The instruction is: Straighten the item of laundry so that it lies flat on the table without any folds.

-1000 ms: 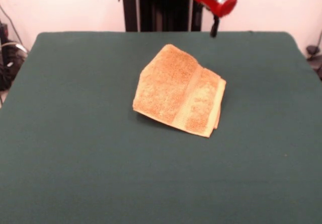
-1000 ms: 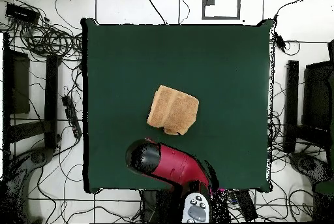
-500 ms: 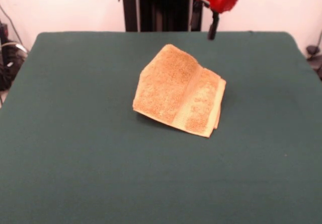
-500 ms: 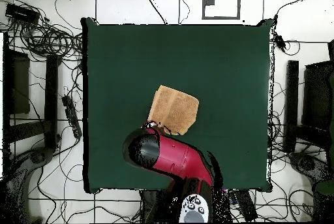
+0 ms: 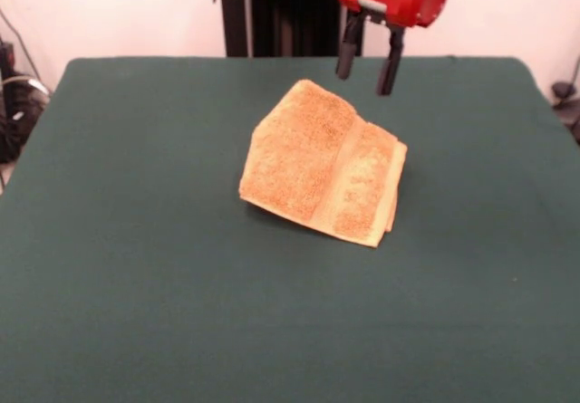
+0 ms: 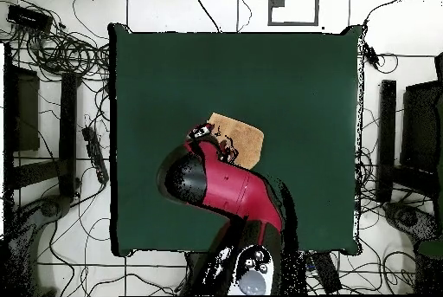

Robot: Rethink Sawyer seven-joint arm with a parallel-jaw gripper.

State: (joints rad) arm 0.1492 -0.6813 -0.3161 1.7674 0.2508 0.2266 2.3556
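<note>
Your pincer (image 5: 366, 70) hangs spread and empty, the folded towel (image 5: 322, 164) just below it on the table (image 5: 136, 267), likely lined up for a corner.

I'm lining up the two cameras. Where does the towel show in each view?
Front view: the towel lies folded near the table's middle, below the open gripper.
Overhead view: the towel is near the centre, partly under the arm.
Shared landmark: the green table.
</note>
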